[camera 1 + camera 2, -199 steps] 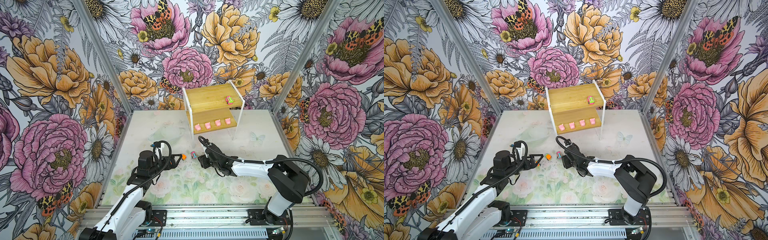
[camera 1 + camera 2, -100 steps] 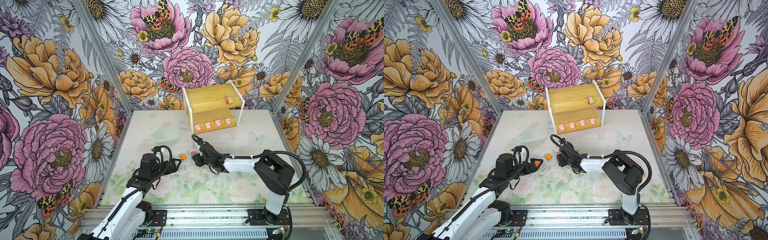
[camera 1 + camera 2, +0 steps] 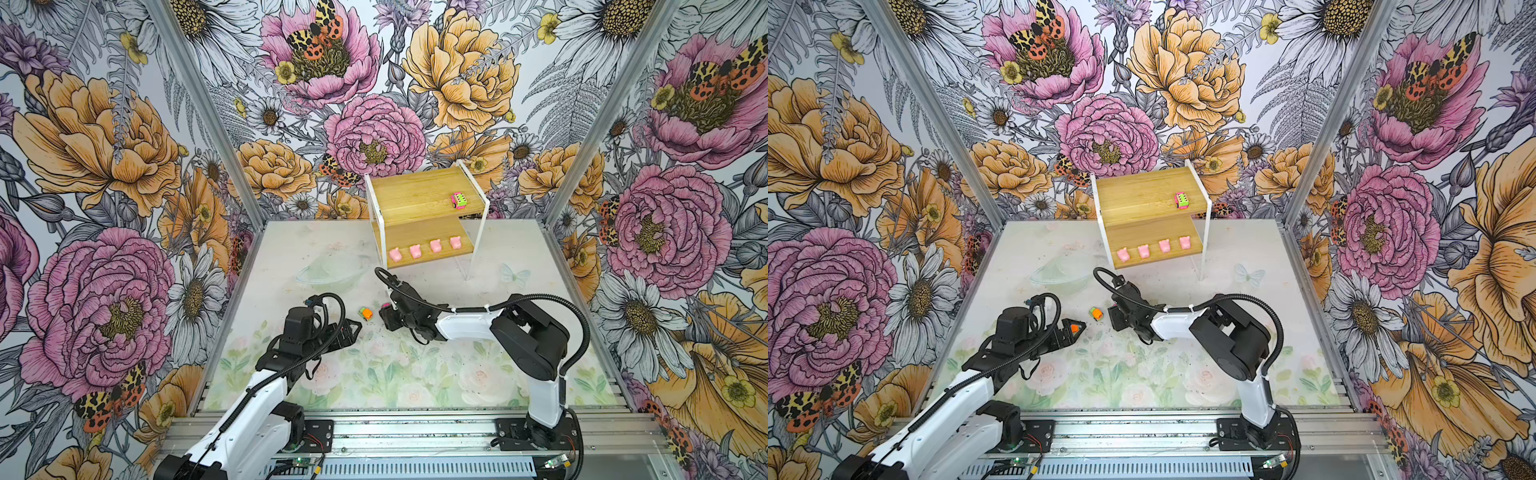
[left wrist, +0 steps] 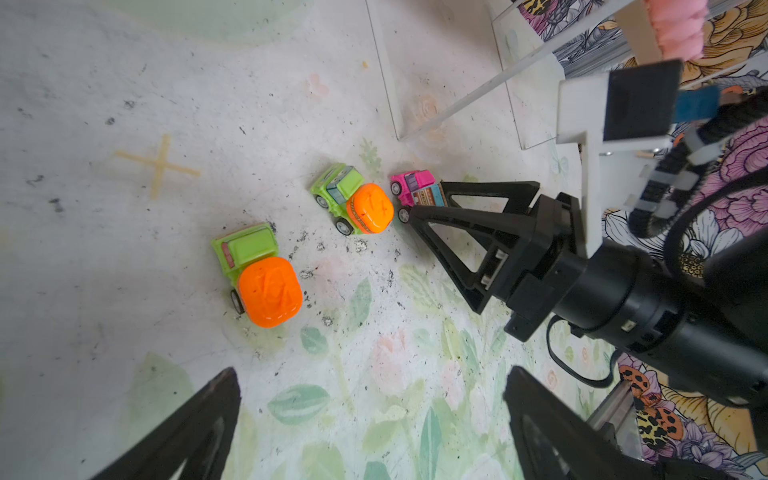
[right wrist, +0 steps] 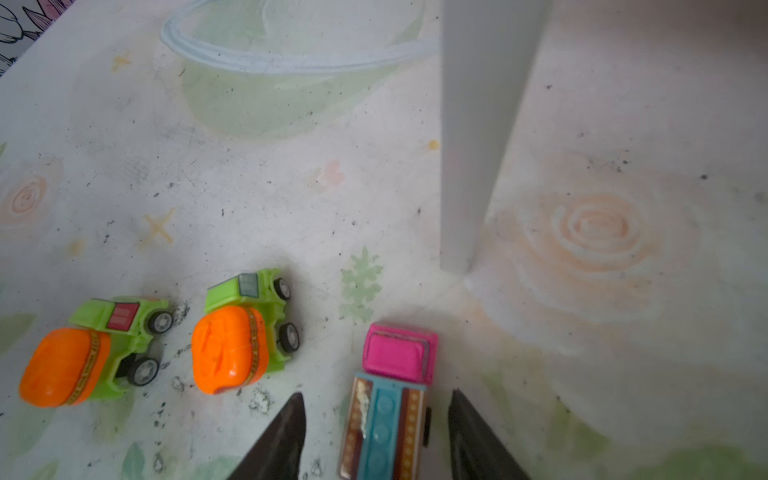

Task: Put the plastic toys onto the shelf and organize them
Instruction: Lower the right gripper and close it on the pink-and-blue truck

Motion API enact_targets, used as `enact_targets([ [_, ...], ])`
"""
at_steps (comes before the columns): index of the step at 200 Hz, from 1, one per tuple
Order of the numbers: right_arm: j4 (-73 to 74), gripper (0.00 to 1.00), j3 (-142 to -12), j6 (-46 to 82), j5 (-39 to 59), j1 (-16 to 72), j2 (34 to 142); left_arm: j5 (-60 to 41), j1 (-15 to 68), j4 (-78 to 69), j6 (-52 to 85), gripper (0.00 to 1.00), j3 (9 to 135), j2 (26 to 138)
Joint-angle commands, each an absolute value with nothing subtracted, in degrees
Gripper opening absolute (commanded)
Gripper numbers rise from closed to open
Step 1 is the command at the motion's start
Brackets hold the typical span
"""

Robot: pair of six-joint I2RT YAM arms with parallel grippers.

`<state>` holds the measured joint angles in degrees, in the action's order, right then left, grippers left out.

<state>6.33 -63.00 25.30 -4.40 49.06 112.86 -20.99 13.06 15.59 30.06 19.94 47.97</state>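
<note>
Motion over the last second belongs to both arms. Nearest the front edge of the desk, the left fingers stand spread wide with nothing between them. They have come down a little and turned, and sit just short of 1 orange-and-green car. A little farther in, left of the desk's middle, lies the 2nd orange-and-green car. Just beside it is the loose pink car with its turquoise back.

The right fingers have slid leftward across the desk and now straddle that car, 1 on each side. A thin gap shows on both flanks, so they are released and not yet gripping. My reading is that the pick of this car is about to begin, and that it likely belongs on the top board beside its twin.

At the far edge, right of the middle, stands the shelf. 4 pink pigs sit in a row along the front of its lower board, and 1 pink-and-green car sits near the right end of the top board.

The count is 8 toys: 4 pigs, 2 orange-and-green cars and 2 pink cars. 5 are shelved and 3 wait on the desk.
</note>
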Motion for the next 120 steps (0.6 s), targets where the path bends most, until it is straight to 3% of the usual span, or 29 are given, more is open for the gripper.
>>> enact_targets([
  [1,6.94,0.54,-65.1,25.75,-3.82,48.46,114.72,-21.18,12.08,14.26,29.09,0.99,20.6,49.18],
  [45,6.14,0.5,-66.86,25.4,-3.23,48.16,116.59,-21.86,11.17,13.63,28.86,0.99,20.53,49.48],
  [120,5.87,0.32,-66.58,25.49,-2.75,47.89,116.37,-22.46,10.5,12.93,29.0,0.99,20.4,49.92],
])
